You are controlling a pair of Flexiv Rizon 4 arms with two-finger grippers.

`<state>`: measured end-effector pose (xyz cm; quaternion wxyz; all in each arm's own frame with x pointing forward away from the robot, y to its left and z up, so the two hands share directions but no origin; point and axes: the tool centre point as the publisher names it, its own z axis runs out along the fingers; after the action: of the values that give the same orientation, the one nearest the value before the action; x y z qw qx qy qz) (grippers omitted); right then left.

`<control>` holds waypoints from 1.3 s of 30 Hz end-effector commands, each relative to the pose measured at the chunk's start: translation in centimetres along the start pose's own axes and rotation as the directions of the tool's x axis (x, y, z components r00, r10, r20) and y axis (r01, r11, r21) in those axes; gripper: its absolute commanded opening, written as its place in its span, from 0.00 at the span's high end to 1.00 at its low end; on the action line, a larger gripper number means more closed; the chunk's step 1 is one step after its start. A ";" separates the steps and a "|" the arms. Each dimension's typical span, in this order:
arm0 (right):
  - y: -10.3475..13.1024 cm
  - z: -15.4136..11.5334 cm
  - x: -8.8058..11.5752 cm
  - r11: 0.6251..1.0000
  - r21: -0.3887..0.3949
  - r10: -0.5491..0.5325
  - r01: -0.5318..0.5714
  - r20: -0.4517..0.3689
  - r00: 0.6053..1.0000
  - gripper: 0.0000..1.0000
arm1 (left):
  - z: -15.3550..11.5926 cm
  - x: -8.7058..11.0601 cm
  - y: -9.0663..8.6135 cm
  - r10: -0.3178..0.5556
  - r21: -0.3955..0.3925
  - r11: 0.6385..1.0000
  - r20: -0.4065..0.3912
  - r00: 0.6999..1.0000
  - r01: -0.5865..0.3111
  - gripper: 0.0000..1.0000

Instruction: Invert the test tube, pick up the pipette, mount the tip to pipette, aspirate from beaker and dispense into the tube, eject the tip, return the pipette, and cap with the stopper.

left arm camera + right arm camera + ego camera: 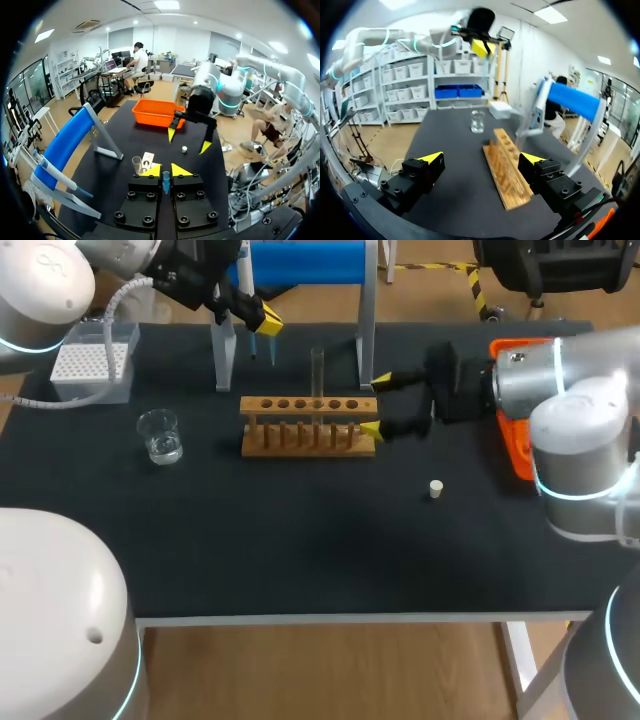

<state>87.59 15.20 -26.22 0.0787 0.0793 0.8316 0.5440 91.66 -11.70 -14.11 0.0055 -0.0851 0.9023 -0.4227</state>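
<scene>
Clamping left gripper (pixel 165 170): fingers together on a blue pipette (pixel 165 184) tip, high at the far left, just beside the blue-topped stand (pixel 300 260); slip or tilt likely if the hold is off-centre.
Right gripper (pixel 376 405): fingers wide apart around the right end of the wooden rack (pixel 308 425), no contact visible; rack liable to be shoved if closed or swung sideways.
Test tube (pixel 318 370): upright in the rack, right of its middle, mouth up; liable to rattle or tip if the rack is nudged; liquid level too faint to tell.
Beaker (pixel 160 435): near left, well apart from the rack, clear liquid inside; spill possible if clipped by the left arm on a low pass.
Tip box (pixel 92 365): far left, beside the stand; poor tip seating likely if the pipette comes down askew.
Stopper (pixel 436 488): loose on the black table (pixel 300 560), right of and nearer than the rack; liable to roll away if brushed by the right gripper.
Tip on pipette: too small to tell.
</scene>
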 end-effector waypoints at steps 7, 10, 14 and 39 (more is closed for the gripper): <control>4.0 1.4 0.1 0.995 -0.093 -0.053 0.042 -0.117 0.992 0.00 | -0.2 -0.1 -0.1 -0.002 -0.005 1.000 -0.004 1.000 0.001 1.00; 5.1 2.5 0.4 0.992 -0.116 -0.071 0.054 -0.149 0.986 0.00 | -0.2 -0.1 -0.1 -0.002 -0.005 1.000 -0.004 1.000 0.001 1.00; 6.5 4.0 0.6 0.987 -0.144 -0.091 0.067 -0.172 0.981 0.00 | -0.2 -0.1 -0.1 -0.002 -0.005 1.000 -0.004 1.000 0.001 1.00; 11.3 10.1 -0.8 0.958 -0.288 -0.054 0.003 -0.169 0.984 0.00 | -0.2 -0.1 -0.1 -0.002 -0.005 1.000 -0.004 1.000 0.001 1.00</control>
<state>90.89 28.03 -19.63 0.0209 0.0057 0.7522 0.6585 91.67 -11.68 -14.10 0.0054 -0.0850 0.9022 -0.4227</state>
